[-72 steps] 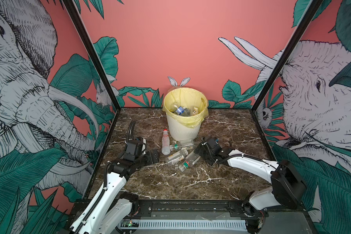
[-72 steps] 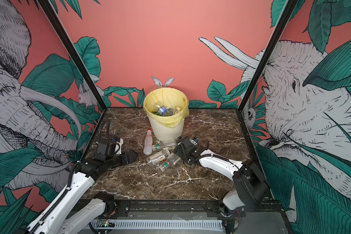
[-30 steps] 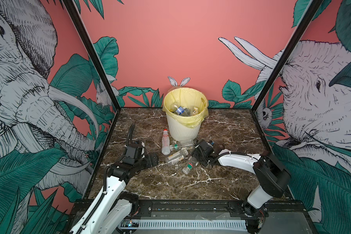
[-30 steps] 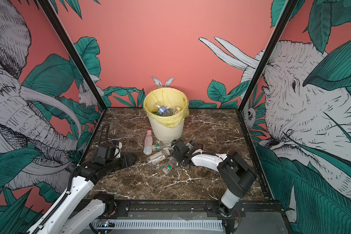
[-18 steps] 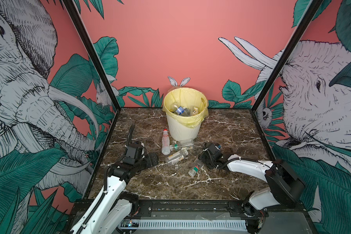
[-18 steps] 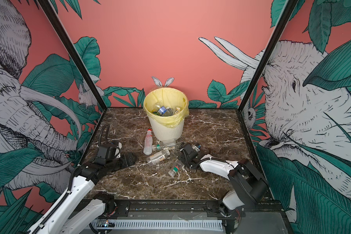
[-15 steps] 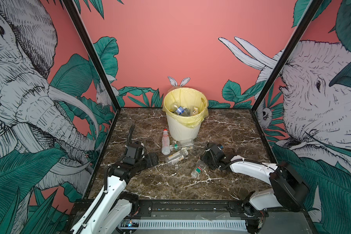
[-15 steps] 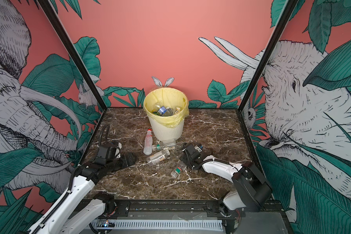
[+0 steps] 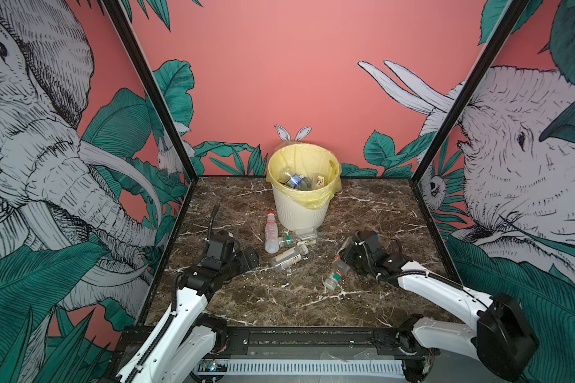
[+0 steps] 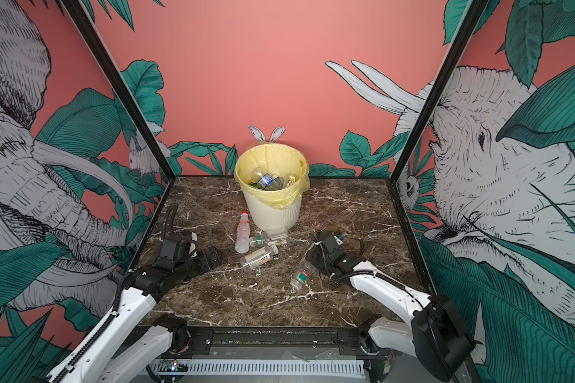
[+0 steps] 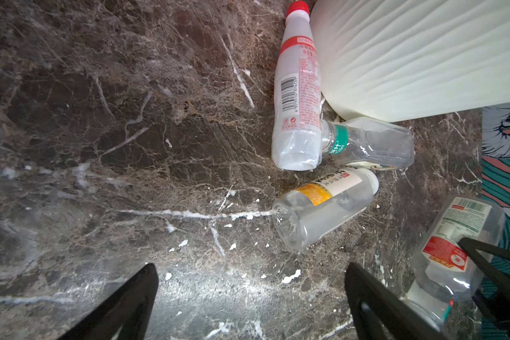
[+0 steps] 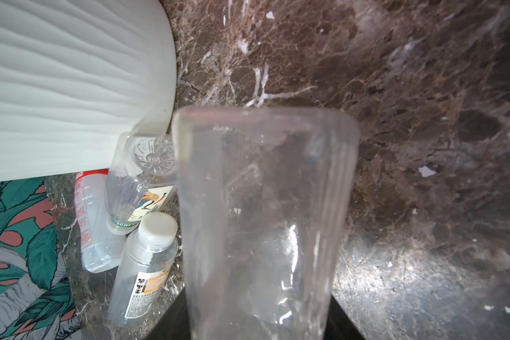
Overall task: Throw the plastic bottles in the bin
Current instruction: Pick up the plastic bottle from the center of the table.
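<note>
Right of the bench's [image 9: 279, 298] middle, the right gripper [image 9: 342, 265] clamps a clear bottle [image 9: 334, 275] and should raise it above the bin [image 9: 299, 212] rim before releasing; the left gripper [image 9: 249, 259] gapes wide.

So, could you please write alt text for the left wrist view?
A red-capped bottle, a green-labelled bottle and a white-capped bottle lie on brown marble beside the ribbed bin. The left gripper holds its jaws open; a fourth bottle sits at the edge.
</note>
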Action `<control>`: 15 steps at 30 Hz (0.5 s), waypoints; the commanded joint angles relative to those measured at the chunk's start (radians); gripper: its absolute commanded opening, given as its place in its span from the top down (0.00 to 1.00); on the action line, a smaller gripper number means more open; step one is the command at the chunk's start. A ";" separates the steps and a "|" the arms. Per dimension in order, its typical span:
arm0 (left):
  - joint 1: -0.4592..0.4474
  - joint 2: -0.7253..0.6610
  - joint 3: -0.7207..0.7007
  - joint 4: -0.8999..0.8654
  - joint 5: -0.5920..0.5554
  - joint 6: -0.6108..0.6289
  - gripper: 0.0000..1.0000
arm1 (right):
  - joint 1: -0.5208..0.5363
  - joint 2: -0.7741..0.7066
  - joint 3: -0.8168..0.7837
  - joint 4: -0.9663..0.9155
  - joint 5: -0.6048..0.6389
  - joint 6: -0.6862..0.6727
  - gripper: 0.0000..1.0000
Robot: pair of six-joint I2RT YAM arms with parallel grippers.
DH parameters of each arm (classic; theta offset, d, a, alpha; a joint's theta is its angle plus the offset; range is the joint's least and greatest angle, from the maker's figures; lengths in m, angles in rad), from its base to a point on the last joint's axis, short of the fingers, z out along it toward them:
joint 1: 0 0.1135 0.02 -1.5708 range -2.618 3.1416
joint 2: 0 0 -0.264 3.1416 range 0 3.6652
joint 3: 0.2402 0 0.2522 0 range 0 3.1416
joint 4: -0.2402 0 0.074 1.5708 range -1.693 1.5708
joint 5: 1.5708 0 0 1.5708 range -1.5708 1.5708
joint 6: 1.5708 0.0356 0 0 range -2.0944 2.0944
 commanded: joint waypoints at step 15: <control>0.006 -0.018 -0.037 0.025 -0.030 -0.034 0.01 | -0.022 -0.149 0.090 0.085 -0.094 -0.155 0.48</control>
